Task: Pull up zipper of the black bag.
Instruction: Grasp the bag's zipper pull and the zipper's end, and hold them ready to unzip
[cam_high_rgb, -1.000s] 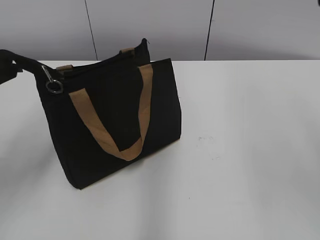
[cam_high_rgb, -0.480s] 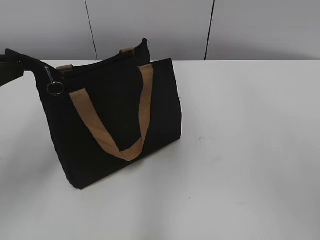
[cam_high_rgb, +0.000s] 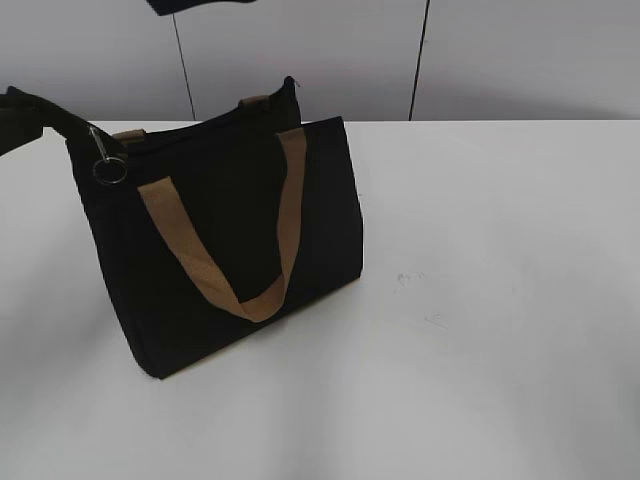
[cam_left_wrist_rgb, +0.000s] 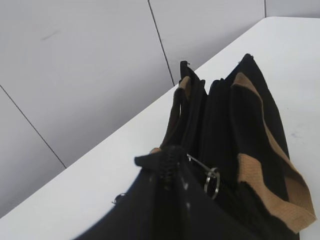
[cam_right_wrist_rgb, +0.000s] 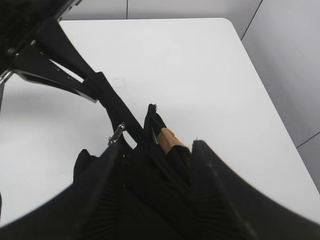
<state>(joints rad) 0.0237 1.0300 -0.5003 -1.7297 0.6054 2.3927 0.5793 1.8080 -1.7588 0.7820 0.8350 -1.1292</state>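
Note:
The black bag (cam_high_rgb: 230, 230) stands upright on the white table, with a tan strap handle (cam_high_rgb: 200, 260) hanging down its front. The zipper's silvery ring pull (cam_high_rgb: 108, 170) hangs at the bag's top left corner. My left gripper (cam_high_rgb: 20, 108) is shut on the black zipper tail that sticks out from that corner. In the left wrist view the ring pull (cam_left_wrist_rgb: 212, 181) hangs just right of the left gripper (cam_left_wrist_rgb: 167, 165). My right gripper (cam_right_wrist_rgb: 142, 150) is open above the bag's top, its two ribbed fingers apart. The ring pull (cam_right_wrist_rgb: 117, 134) lies just beyond its left finger.
The white table (cam_high_rgb: 500, 300) stretches to the right of the bag and in front of it. A grey panelled wall (cam_high_rgb: 500, 60) runs behind the table. The right arm (cam_high_rgb: 200, 5) shows as a dark shape at the top edge, above the bag.
The right arm has come into the exterior view at the top edge. My left gripper has lifted the zipper tail slightly, and the ring pull has swung a little.

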